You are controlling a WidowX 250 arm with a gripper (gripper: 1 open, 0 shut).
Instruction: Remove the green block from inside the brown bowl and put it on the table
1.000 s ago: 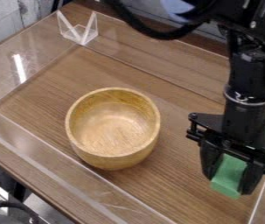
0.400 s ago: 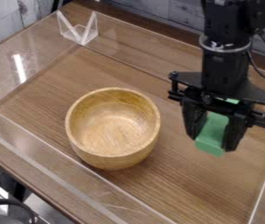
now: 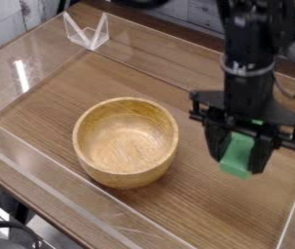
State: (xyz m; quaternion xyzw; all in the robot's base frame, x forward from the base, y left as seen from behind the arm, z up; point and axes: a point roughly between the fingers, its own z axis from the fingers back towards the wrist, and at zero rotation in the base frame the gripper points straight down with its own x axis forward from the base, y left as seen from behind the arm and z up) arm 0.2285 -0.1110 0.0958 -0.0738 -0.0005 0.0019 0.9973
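The green block (image 3: 240, 156) hangs just above the table (image 3: 136, 78), to the right of the brown bowl (image 3: 127, 142). My gripper (image 3: 244, 163) points straight down and is shut on the block. Its black fingers (image 3: 216, 148) clamp the block's sides, and the block's lower end sticks out below them. The bowl is empty and stands upright at the left of centre, clear of the gripper by a short gap.
Clear acrylic walls (image 3: 33, 165) border the table on all sides, and the right wall runs close to the gripper. A small clear acrylic stand (image 3: 85, 29) sits at the back left corner. Black cables hang behind the arm.
The gripper, still holding the green block, has moved from the near right corner back toward the table's middle and slightly left. The bowl has not moved.
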